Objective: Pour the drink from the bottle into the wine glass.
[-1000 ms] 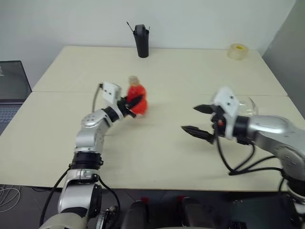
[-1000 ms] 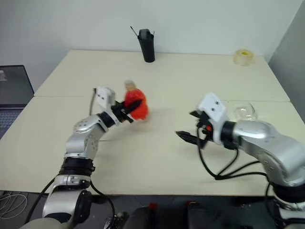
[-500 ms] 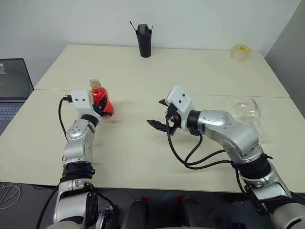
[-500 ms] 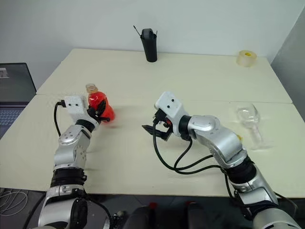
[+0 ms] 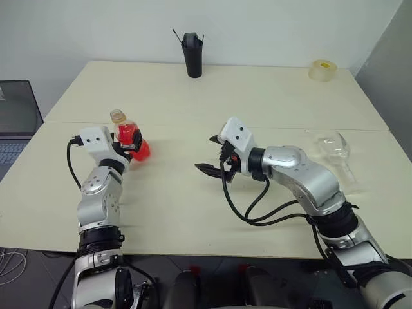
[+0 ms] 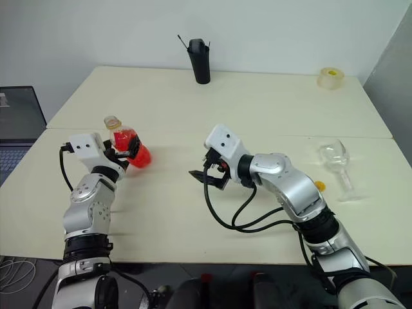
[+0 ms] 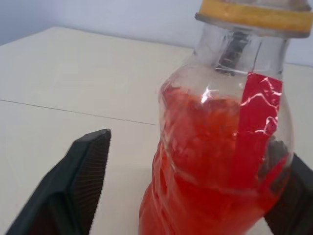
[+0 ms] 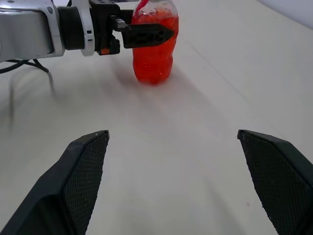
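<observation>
Left eye view: since a second ago the small squat clear plastic bottle [image 5: 131, 140] with bright red drink [image 5: 136, 149] and a yellow-orange neck ring has gone from tilted in mid-air to standing on the cream table [image 5: 193, 212], near its left side. The left gripper [image 5: 129, 146], then clamped on the bottle, now has its black fingers spread on either side of the bottle's body. The right gripper [image 5: 214, 168] has swung leftward to the middle of the table, jaws wide, holding nothing. The clear stemmed wine glass [image 5: 335, 149] lies tipped on its side at the right of the table, well apart from the bottle. A tall black cup [image 5: 190, 56] stands at the far edge and a roll of yellowish tape [image 5: 321, 69] sits at the far right corner.

Right eye view: the same layout; the bottle [image 6: 127, 145] leans slightly, its mouth toward the far left. A small orange thing [image 6: 318, 185] lies beside the wine glass [image 6: 333, 161]; what it is cannot be told.

Left wrist view: the bottle [image 7: 222, 147] is close up, its bulgy body mostly full of red liquid with a red label strip down one side and the yellow-orange band at the neck. One finger [image 7: 80, 181] stands clear of the bottle with table showing between; the other sits at the bottle's far flank, contact unclear.

Right wrist view: the right fingers [image 8: 80, 183] are spread wide over bare table. Ahead, the bottle [image 8: 153, 49] stands upright on the table with the left gripper's [image 8: 144, 34] finger across its upper body.
</observation>
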`<state>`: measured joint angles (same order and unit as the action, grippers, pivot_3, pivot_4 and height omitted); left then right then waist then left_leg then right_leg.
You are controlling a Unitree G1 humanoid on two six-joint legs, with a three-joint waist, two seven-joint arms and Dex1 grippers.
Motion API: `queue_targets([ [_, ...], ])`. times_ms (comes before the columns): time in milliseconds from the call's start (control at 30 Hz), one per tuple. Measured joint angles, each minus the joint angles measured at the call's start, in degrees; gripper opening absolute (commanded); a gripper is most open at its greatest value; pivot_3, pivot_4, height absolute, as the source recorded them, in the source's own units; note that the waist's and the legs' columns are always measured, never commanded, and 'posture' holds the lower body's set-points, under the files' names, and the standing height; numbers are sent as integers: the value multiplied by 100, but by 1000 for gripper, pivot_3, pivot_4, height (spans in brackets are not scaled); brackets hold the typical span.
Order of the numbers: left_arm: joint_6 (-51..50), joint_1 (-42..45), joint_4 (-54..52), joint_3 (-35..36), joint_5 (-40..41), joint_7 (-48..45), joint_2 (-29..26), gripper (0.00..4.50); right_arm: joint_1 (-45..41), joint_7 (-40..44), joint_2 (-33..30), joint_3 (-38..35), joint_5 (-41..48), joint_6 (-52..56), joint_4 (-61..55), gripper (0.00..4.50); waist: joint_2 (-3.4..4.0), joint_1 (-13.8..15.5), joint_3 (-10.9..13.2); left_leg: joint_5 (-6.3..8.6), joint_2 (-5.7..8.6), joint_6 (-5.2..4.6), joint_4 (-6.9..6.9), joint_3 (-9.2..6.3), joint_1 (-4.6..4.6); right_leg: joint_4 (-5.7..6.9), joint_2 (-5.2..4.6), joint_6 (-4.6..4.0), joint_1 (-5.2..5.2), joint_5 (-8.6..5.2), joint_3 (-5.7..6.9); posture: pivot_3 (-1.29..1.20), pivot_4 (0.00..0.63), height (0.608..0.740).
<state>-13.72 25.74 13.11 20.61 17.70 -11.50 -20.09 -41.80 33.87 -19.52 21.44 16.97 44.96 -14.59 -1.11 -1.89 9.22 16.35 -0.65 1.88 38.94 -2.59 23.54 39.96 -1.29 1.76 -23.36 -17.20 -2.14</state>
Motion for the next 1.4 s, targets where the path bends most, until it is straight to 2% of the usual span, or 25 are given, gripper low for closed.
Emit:
queue_targets([
  [533, -727, -1111, -1268, 36, 259, -364, -450, 4477, -197, 354, 22, -34, -124, -319, 494, 4500, 0, -10, 0, 4, -3, -6, -5, 2, -5, -1, -6, 0, 0, 0, -3, 0, 150, 740],
  [700, -867, -1398, -1370, 98, 362, -465, -471, 4477, -201, 443, 35, -44, -184, -416, 598, 4500, 0, -2, 0, 6, -2, -10, -5, 3, -6, -2, -6, 0, 1, 0, -3, 0, 150, 740],
  [833, -970, -1731, -1697, 119, 522, -788, -615, 4477, -210, 500, 6, -60, -228, -442, 599, 4500, 0, -5, 0, 6, -4, -10, -7, 3, -6, -2, -7, -1, 1, 0, -4, 0, 150, 740],
  [1033, -949, -2658, -2317, 507, 1311, -2041, -1075, 4477, -120, 856, -561, -330, -81, -208, 302, 4500, 1, 5, 1, 12, -4, -18, -10, 1, -6, -9, -14, -2, 4, -1, -5, 0, 150, 740],
  [1200, -1375, -3098, -2900, 770, 2074, -2706, -1544, 4477, 80, 1398, -1383, -1045, 838, 685, -749, 4500, 4, 26, 3, 14, -1, -23, -10, -7, -6, -19, -18, -2, 15, -1, 1, 0, 150, 740],
  [1300, -1724, -2744, -3403, 336, 2269, -2780, -1709, 4477, 103, 1346, -1754, -1690, 1250, 1295, -1090, 4500, 1, 69, 2, 14, 6, -23, -8, -18, -6, -23, -18, -1, 25, -1, 14, 0, 150, 740],
  [1400, -1845, -2270, -3920, -897, 1989, -3077, -1951, 4477, 9, 689, -2000, -2511, 1300, 2283, -952, 4500, 4, 59, -1, 14, 15, -23, -14, 6, -13, -26, -5, 0, 29, -1, -5, 0, 150, 740],
])
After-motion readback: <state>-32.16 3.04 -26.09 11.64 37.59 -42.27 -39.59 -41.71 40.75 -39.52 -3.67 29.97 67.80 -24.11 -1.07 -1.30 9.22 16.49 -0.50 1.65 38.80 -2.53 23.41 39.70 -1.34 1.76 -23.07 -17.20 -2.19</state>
